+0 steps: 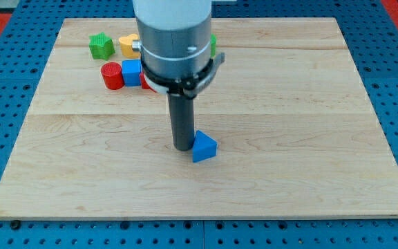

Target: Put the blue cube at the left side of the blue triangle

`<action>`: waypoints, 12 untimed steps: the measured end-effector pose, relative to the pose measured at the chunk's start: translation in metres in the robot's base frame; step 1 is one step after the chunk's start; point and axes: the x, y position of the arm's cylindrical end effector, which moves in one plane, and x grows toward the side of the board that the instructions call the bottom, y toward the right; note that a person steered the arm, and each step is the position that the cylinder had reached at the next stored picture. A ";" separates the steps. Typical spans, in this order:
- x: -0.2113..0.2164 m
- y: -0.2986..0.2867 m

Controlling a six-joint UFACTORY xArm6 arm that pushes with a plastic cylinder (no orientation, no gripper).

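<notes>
Status: task not done, barely started by the look of it. My tip point(182, 147) sits low-centre of the frame, touching or just beside the left face of the blue triangle point(204, 146); can't tell which. No claw on this rig, just the rod, so nothing to report as wide, narrow or holding.

The blue cube point(131, 72) is up in the upper left of the frame, in the cluster: red cylinder point(112, 76) touching its left side, yellow block point(128, 45) above it, green block point(100, 45) further left. Another red piece and a green one are mostly hidden behind the arm body, shapes unreadable.

Cube and triangle are well apart. Left to do, as I judge it: pull the tip off the triangle, get behind the cube, push it down-right across the board point(309, 138) to land just left of the triangle. Risk: dragging the red cylinder along.
</notes>
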 end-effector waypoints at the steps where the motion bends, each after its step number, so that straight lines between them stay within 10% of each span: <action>1: -0.021 -0.046; 5: -0.162 -0.242; 12: -0.136 -0.051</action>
